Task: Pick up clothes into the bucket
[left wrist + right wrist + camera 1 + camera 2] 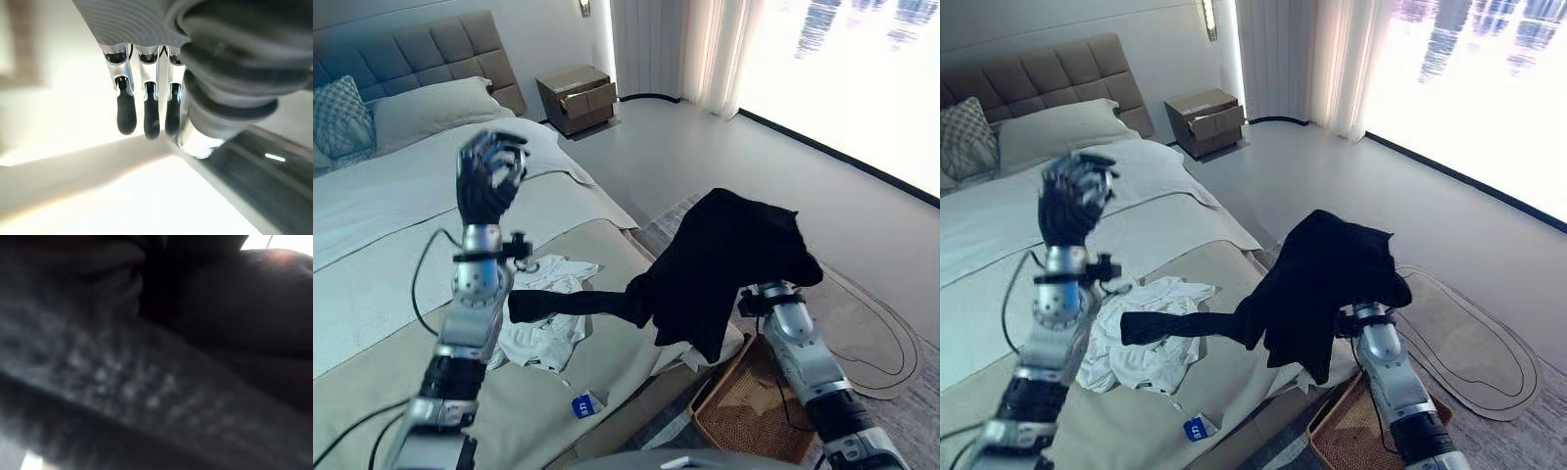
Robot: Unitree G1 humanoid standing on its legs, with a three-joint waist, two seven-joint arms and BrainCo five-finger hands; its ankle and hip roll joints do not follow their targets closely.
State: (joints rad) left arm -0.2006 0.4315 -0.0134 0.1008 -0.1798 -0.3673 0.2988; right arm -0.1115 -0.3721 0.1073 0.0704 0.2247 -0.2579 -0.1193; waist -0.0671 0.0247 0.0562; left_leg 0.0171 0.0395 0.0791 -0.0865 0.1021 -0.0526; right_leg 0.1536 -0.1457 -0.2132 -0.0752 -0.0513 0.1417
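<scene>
A black garment hangs in the air off the bed's foot corner, draped over the end of my right arm. The cloth hides the right hand, and dark cloth lies right against the right wrist view. One black sleeve trails left onto the bed. Below the garment, a brown woven basket stands on the floor beside the bed. A crumpled white garment lies on the bed. My left hand is raised high above the bed, open and holding nothing, with relaxed fingers.
A small blue item lies near the bed's front edge. Pillows rest against the headboard, and a wooden nightstand stands beyond the bed. A grey rug covers the floor to the right, before bright windows.
</scene>
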